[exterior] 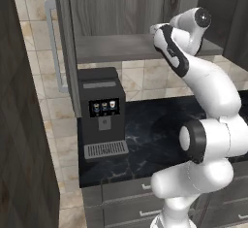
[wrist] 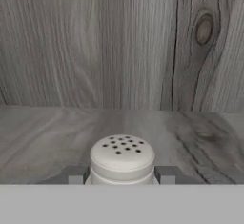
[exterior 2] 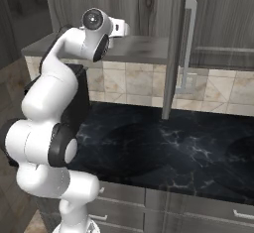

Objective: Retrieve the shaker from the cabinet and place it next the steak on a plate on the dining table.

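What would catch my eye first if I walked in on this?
Probably the big white robot arm reaching up into the open grey cabinet. Up close, its jaws sit on either side of a small whitish shaker on the shelf, shut on it. Below, a black coffee machine stands on the dark marbled counter.

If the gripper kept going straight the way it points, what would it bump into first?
The gripper is already shut on the shaker. Straight ahead there is only bare shelf, then probably the cabinet's wooden back wall.
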{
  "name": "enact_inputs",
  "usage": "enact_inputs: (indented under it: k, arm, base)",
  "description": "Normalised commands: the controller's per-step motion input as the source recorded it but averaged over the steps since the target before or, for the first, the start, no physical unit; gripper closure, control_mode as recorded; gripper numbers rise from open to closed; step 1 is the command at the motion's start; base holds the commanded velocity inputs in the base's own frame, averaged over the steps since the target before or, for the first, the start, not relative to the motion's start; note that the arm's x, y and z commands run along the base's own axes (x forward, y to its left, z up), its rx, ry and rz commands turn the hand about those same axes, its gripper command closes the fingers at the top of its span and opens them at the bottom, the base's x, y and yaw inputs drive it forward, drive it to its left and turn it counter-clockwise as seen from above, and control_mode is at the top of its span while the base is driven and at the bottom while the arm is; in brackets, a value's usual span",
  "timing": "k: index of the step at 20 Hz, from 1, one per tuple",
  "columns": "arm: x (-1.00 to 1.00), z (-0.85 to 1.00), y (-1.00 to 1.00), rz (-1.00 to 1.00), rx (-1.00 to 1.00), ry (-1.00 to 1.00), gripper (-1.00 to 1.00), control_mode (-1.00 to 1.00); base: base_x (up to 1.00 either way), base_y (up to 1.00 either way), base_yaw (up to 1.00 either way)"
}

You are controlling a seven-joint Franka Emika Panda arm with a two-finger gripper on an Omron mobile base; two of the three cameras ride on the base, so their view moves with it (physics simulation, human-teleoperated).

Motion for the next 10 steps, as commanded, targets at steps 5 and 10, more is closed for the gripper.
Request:
enact_inputs:
  k: [5,10]
  arm:
    - [-1.0,0.27,0.0,0.08,0.0,-0.12,1.0,-1.0]
    - [-1.0,0.2,0.0,0.14,0.0,-0.11,1.0,-1.0]
  base:
    - [0.0,0.0,0.0]
    - [0.0,0.0,0.0]
